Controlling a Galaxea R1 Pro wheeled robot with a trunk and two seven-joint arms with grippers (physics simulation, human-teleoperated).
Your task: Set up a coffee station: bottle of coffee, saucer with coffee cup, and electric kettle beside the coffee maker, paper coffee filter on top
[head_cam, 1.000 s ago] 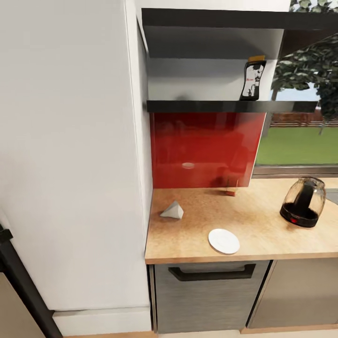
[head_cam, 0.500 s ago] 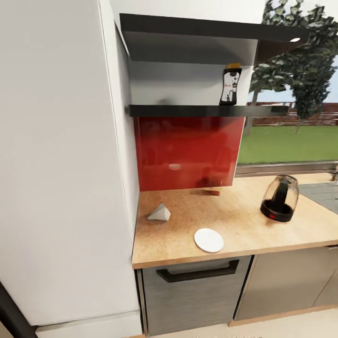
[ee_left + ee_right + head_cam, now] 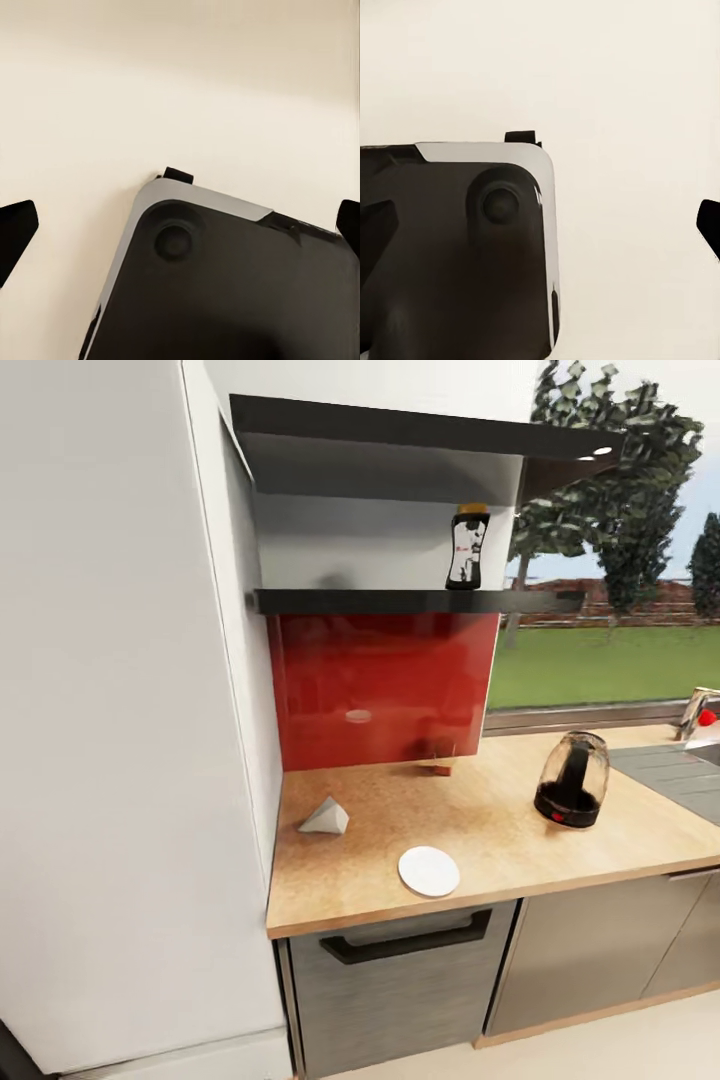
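The left gripper (image 3: 180, 225) hangs with its dark fingertips (image 3: 15, 229) spread wide apart over a pale floor and a dark rounded slab, probably the robot's own base (image 3: 225, 292). The right gripper (image 3: 540, 225) is likewise spread, empty. On the kitchen countertop (image 3: 500, 840), the saucer (image 3: 429, 870) lies near the front edge. The paper coffee filter (image 3: 325, 816) sits left of the saucer, the electric kettle (image 3: 572, 780) right of it. Above the saucer, the bottle of coffee (image 3: 468, 547) stands upright on the kitchen shelf (image 3: 400, 601).

The countertop (image 3: 500, 830) looks like matt, speckled light wood. The backsplash (image 3: 385, 685) is glossy red, the kettle (image 3: 572, 780) clear and glassy, the saucer (image 3: 429, 871) smooth white, the drawer front (image 3: 400, 980) brushed metal.
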